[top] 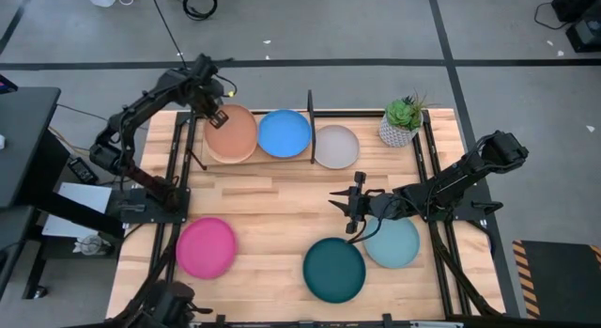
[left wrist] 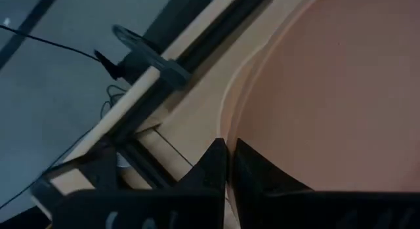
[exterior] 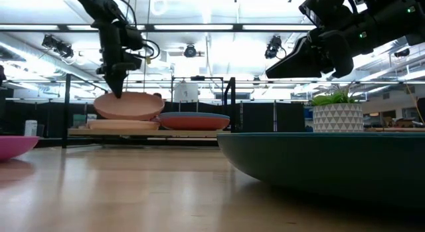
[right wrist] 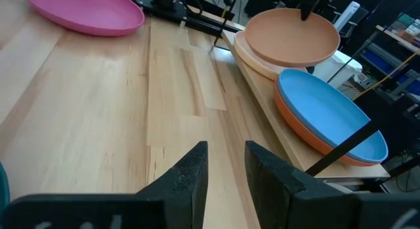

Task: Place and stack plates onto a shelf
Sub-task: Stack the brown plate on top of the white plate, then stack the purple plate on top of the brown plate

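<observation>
My left gripper (top: 218,118) is at the shelf's (top: 310,131) left end, shut on the peach plate (top: 235,135), which is over a cream-white plate (right wrist: 249,55). A blue plate (top: 284,132) lies on a rust-orange plate (right wrist: 298,127) at the shelf's right end. A grey plate (top: 335,146) lies on the table just right of the shelf. The pink plate (top: 206,246), the dark teal plate (top: 333,269) and the light blue plate (top: 392,242) lie flat on the table. My right gripper (top: 352,210) is open and empty, above the table beside the light blue plate. My left gripper pinches the peach plate's rim (left wrist: 226,127) on its far-left side between the two fingers, one inside the rim and one outside. The fingers (exterior: 118,86) come from above, pointing down. The plate is tilted, close over the cream-white plate (exterior: 123,125); whether it rests there I cannot tell.
A potted plant (top: 402,121) stands at the table's far right corner. Black upright rods (top: 311,112) of the shelf rise between the blue and grey plates. Bare wood lies in the table's middle between the shelf and the near plates.
</observation>
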Controlling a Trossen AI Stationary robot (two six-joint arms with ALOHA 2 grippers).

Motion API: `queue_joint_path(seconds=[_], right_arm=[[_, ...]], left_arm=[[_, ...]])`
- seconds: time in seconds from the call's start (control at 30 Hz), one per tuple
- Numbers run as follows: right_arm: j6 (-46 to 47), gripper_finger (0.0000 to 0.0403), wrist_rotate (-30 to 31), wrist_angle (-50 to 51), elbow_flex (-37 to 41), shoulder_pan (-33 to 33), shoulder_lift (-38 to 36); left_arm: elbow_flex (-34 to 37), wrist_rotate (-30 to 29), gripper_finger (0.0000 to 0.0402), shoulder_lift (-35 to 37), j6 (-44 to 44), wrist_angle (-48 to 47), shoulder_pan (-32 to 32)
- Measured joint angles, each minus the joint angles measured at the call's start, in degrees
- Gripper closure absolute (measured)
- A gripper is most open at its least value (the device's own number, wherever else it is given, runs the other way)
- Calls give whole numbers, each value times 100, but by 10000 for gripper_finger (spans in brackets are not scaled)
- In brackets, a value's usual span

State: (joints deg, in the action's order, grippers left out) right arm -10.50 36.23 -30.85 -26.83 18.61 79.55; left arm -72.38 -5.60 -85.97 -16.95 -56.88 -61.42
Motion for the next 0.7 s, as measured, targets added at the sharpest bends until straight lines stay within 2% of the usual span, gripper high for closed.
queue_joint_path(seconds=[0.33, 0.7], right_arm=[[0, 296, -26, 2, 0, 0, 0], [-9, 296, -29, 4, 0, 0, 0]], left_arm=[[2, -16, 379, -413, 16, -80, -217], [-66, 58, 244, -429, -111, -33, -199]])
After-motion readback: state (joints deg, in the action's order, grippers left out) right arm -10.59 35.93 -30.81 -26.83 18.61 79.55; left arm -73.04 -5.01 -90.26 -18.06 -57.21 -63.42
